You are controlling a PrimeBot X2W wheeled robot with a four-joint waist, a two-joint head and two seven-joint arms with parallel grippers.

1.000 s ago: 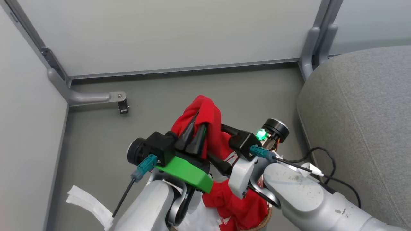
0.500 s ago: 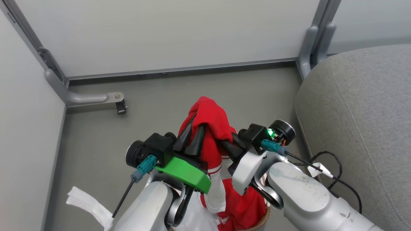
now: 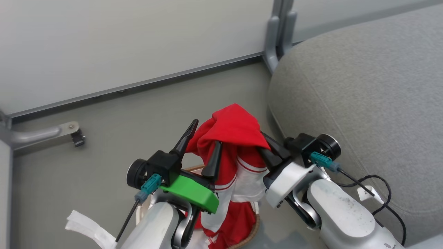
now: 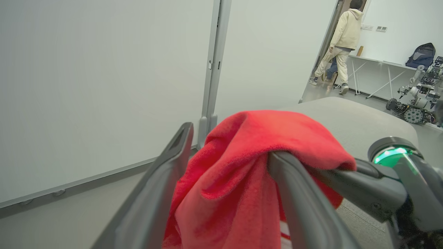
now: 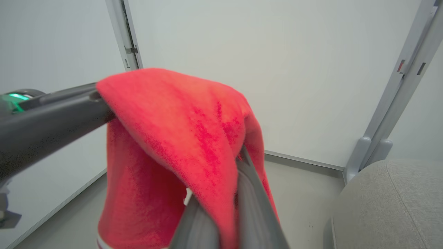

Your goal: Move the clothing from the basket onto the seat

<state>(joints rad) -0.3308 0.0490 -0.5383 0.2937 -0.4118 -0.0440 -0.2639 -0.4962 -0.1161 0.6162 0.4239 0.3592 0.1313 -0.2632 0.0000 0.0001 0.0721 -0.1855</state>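
Note:
A red jersey (image 3: 235,126) with white trim hangs in the air between my two grippers, its lower end trailing down to the basket (image 3: 255,226), of which a brown woven rim shows. My right gripper (image 3: 268,152) is shut on the jersey's top fold; in the right wrist view the cloth (image 5: 180,131) is pinched between the closed fingers (image 5: 251,204). My left gripper (image 3: 204,141) stands open, and the cloth (image 4: 242,155) drapes over one of its fingers (image 4: 294,193). The grey seat (image 3: 353,86) lies just to the right.
White partition panels and a grey post (image 3: 277,38) stand behind. A metal foot (image 3: 69,133) rests on the floor at left. A white cloth strip (image 3: 84,224) lies at lower left. A black cable (image 3: 380,193) loops beside my right forearm. A person (image 4: 342,34) walks far off.
My left gripper has opened and my right gripper has shut on the jersey. The head camera has turned to the right, bringing more of the seat into view.

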